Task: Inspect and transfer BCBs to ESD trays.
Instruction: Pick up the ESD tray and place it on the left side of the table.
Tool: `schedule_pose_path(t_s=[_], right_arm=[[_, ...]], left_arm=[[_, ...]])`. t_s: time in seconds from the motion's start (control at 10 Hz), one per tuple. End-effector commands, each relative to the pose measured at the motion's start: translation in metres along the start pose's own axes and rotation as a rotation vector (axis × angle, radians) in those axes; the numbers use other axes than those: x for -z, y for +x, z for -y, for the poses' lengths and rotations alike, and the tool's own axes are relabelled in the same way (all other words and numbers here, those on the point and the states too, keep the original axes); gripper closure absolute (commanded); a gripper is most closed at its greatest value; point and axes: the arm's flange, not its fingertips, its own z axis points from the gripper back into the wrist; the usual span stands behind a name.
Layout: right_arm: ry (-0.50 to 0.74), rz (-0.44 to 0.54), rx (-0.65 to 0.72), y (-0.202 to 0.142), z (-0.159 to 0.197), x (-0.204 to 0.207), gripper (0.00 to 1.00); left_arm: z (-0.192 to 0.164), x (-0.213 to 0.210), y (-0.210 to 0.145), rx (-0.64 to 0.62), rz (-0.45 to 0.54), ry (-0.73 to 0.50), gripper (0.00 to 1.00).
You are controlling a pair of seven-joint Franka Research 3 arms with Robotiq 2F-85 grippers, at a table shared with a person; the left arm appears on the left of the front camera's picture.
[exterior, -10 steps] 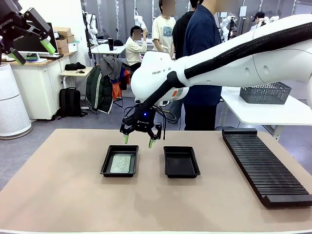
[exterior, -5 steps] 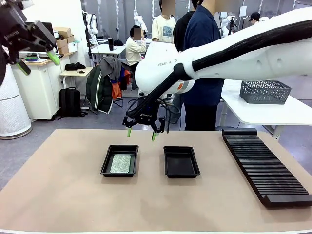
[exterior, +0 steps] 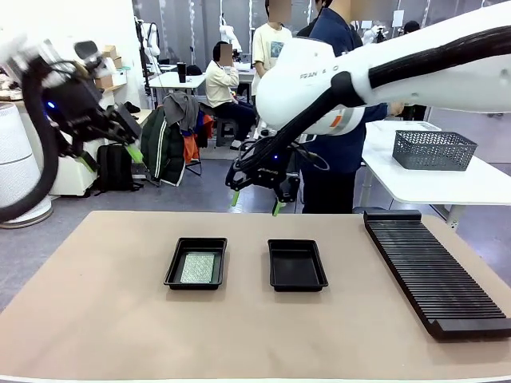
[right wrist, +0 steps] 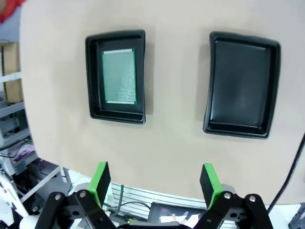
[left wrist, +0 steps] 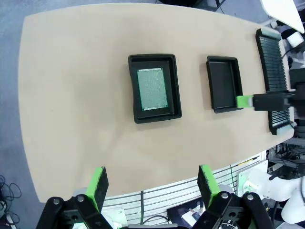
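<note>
The only readable print is on the white housing of the right arm [exterior: 319,80], where grey letters begin "FRAN"; the rest is too small to tell. No writing can be made out on the trays or the circuit board.

The right arm comes in from the right edge of the front view and reaches across the middle. Its gripper [exterior: 255,203] hangs high above the far edge of the table [exterior: 112,319], pointing down. Its green-tipped fingers are spread wide with nothing between them, and its wrist camera looks down on both trays.

The left arm is raised at the left side, off the table and blurred. From its own wrist view the left gripper [left wrist: 152,186] is also spread, holding nothing, well above the tabletop.

One pale-green circuit board [exterior: 197,267] lies flat inside the left black tray [exterior: 172,275]. The right black tray [exterior: 297,265] sits near it, with bare table between them. A long black slotted rack [exterior: 435,271] lies along the table's right side.

A person in a dark blue top [exterior: 331,40] stands behind the table, partly hidden by the right arm. A grey wire basket [exterior: 435,150] rests on a white side table beyond.
</note>
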Motion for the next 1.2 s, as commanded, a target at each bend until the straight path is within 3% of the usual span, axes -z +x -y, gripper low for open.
schedule_pose_path(t_s=[0.0, 0.5, 0.6, 1.1], right_arm=[[0.093, 0.023, 0.006, -0.015, 0.024, 0.000, 0.00], [0.193, 0.014, 0.081, -0.021, 0.046, -0.001, 0.00], [0.134, 0.016, 0.084, -0.010, 0.031, -0.005, 0.00], [0.134, 0.016, 0.084, -0.010, 0.031, -0.005, 0.00]], left_arm=[[0.007, 0.035, 0.004, 0.004, 0.011, 0.014, 0.00], [0.005, 0.142, 0.016, 0.057, -0.041, 0.065, 0.00], [0.003, 0.163, 0.017, 0.070, -0.057, 0.078, 0.00], [-0.007, 0.239, 0.016, 0.110, -0.123, 0.142, 0.00]])
